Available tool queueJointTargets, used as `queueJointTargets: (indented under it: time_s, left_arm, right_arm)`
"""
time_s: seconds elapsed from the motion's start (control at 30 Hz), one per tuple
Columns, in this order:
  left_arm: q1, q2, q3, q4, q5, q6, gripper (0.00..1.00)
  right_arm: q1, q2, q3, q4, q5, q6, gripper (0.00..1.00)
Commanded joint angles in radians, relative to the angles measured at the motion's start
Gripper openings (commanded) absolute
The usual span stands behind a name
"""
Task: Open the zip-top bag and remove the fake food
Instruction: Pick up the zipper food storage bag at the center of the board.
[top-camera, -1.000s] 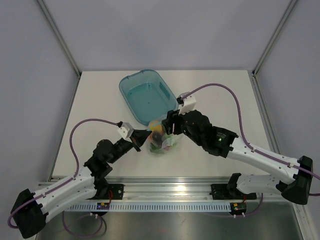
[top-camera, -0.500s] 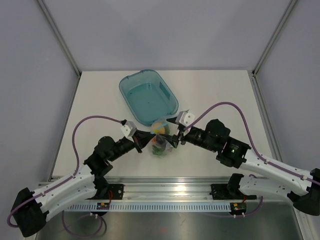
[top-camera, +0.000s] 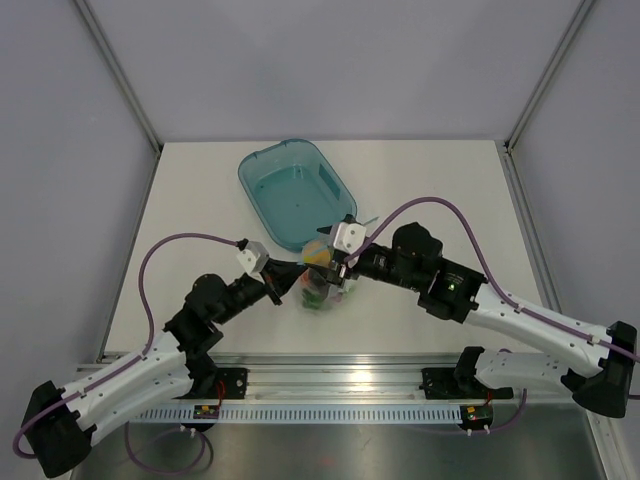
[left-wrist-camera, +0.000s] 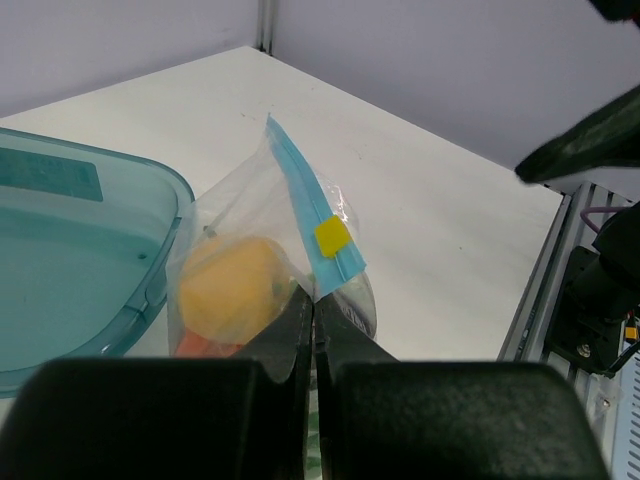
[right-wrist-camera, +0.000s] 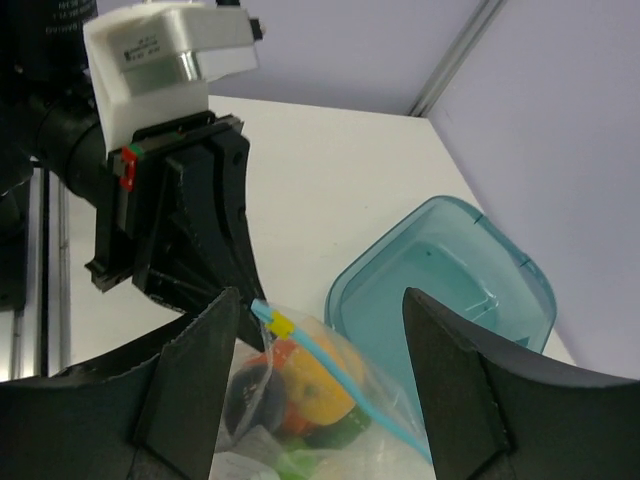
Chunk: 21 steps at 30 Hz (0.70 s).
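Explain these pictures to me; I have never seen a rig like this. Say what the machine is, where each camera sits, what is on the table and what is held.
These are two robot arms bolted to the near edge of a white table. One picture looks down from above: the left arm is on the left, the right arm on the right. The other two come from a camera on each wrist, looking along that arm's jaws. On the table sit a teal tub and a clear zip-top bag of toy food. The left jaws are shut, pinching the bag near its blue zip strip. The right jaws stand open on either side of the bag's top, holding nothing.
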Motion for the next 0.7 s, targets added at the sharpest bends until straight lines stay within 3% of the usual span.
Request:
queueJointTargets:
  time_s: [0.0,0.3,0.5,0.67]
  left_arm:
    - [-0.003,-0.021,0.016,0.056,-0.034,0.002,0.00]
    - [-0.002,-0.025,0.015,0.061,-0.028,-0.002,0.00]
    - [-0.003,-0.018,0.007,0.070,-0.029,-0.003,0.00]
    - [-0.003,-0.010,0.015,0.065,-0.011,-0.003,0.00]
  right_arm:
    - [0.006,0.034,0.101,-0.014,-0.023,-0.105,0.74]
    - [0.006,0.071,0.160,-0.141,0.093,-0.190,0.72]
    - [0.005,-0.044,-0.034,0.018,0.030,-0.231,0.71]
    - [0.005,-0.080,-0.069,0.024,0.023,-0.249,0.62]
